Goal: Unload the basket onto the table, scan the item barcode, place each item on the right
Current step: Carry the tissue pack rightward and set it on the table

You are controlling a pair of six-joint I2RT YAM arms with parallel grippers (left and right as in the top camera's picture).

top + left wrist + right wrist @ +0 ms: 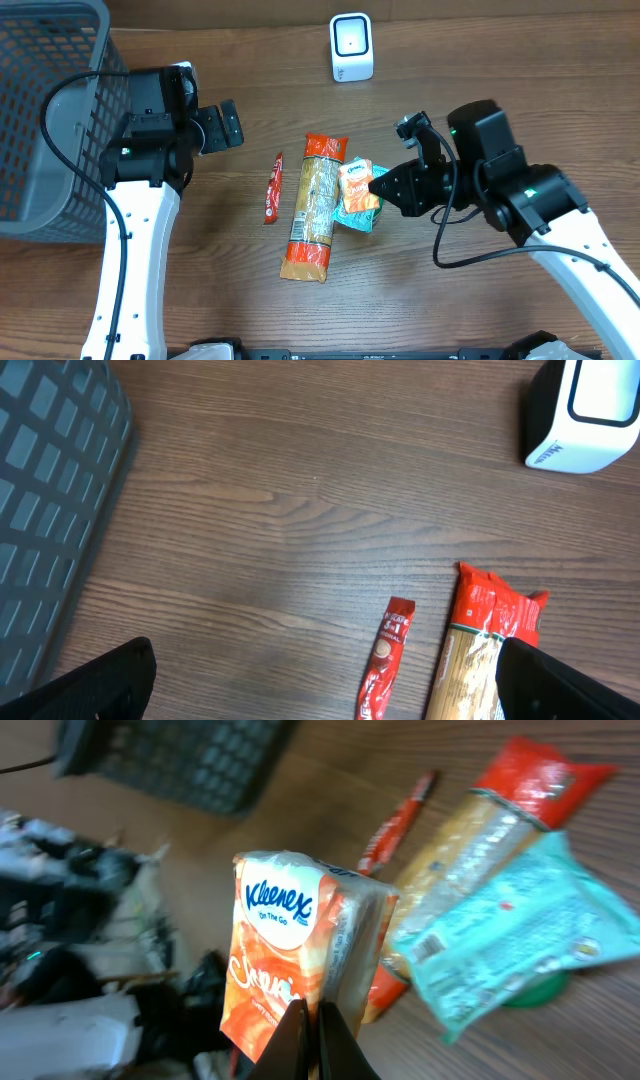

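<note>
The right claw (pixel 378 186) is pressed together on a thin edge of the orange Kleenex pack (pixel 300 955). In the overhead view the pack sits just right of centre and appears raised off the worktop (pixel 500 60), over the teal pack (pixel 352 212).

The hold is the main worry — the pinch takes only the bottom seam of a soft, slick wrapper. The pack could swing, twist or slide out on the way to the scanner (pixel 351 47) at the top centre of the frame. If it turns in the grip, the barcode may end up facing away from the scanner window. No barcode on it shows in any view, so I cannot tell which face needs presenting.

The teal pack lies right beneath, against the pasta bag (pixel 314 205), and a low carry could drag either one.

The left claw (pixel 226 125) is spread wide and holds nothing. It sits at the left by the grey basket (pixel 40 110), well apart from that route — a clash between arms looks unlikely.
</note>
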